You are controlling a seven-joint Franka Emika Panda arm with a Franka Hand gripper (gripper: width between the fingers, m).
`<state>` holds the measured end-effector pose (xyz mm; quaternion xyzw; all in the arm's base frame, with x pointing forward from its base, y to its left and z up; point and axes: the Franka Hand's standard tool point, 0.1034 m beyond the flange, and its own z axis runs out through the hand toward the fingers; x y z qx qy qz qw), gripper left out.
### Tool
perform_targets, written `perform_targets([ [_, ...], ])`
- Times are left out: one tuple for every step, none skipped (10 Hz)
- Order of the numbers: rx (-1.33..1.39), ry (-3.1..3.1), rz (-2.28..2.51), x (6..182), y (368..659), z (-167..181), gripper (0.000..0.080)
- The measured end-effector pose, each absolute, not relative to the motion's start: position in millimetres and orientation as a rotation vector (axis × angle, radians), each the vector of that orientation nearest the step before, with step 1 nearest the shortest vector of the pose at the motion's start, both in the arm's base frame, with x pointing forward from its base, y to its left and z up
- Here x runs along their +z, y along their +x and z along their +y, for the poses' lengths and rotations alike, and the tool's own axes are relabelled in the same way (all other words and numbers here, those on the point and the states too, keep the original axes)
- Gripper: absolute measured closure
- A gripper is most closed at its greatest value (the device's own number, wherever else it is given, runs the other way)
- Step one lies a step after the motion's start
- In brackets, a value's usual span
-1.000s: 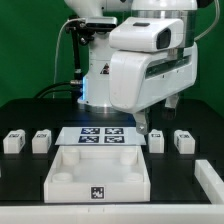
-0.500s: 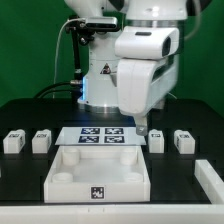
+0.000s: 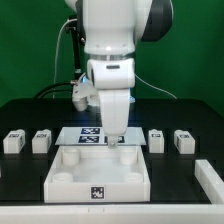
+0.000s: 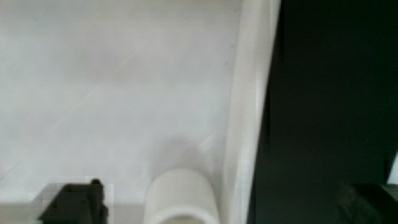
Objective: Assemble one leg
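Four small white legs with tags stand in a row: two at the exterior view's left (image 3: 12, 142) (image 3: 41, 141) and two at its right (image 3: 157, 141) (image 3: 184, 141). My gripper (image 3: 113, 140) hangs at the back edge of the large white tray-like panel (image 3: 60, 178), right of its middle, away from all the legs. In the wrist view the gripper (image 4: 231, 205) is open and empty, with one dark fingertip (image 4: 71, 203) over the panel's white floor (image 4: 125, 90). A round boss (image 4: 178, 198) lies between the fingers.
The marker board (image 3: 88, 135) lies behind the panel, partly hidden by the arm. The robot base and cables stand at the back. A white part (image 3: 212, 176) shows at the exterior view's right edge. The table is black.
The arm has swung from the exterior view's right to the centre and turned. The gripper moved from beside the inner right leg to the panel's back edge. No part has moved.
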<state>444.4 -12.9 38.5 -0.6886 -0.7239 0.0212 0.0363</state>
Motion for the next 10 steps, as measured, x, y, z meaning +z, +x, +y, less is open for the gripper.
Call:
perform_targets([
  [0.071, -2.118, -2.206, 31.4, 445.5, -15.9, 0.0150],
  [0.072, -2.122, -2.196, 26.2, 449.1, -17.8, 0.0150],
  [0.078, -2.118, -2.186, 19.8, 448.3, -21.1, 0.0150],
  [0.084, -2.125, -2.165, 14.2, 445.5, -27.8, 0.0150],
  [0.084, -2.131, -2.159, 14.4, 445.1, -29.6, 0.0150],
  [0.083, -2.135, -2.158, 15.2, 445.6, -29.7, 0.0150],
  [0.084, -2.133, -2.156, 14.1, 444.9, -29.6, 0.0264],
  [0.085, -2.133, -2.156, 14.0, 444.8, -29.6, 0.0264],
  [0.085, -2.133, -2.156, 13.9, 444.6, -29.6, 0.0465],
  [0.085, -2.133, -2.155, 13.8, 444.5, -29.7, 0.0601],
])
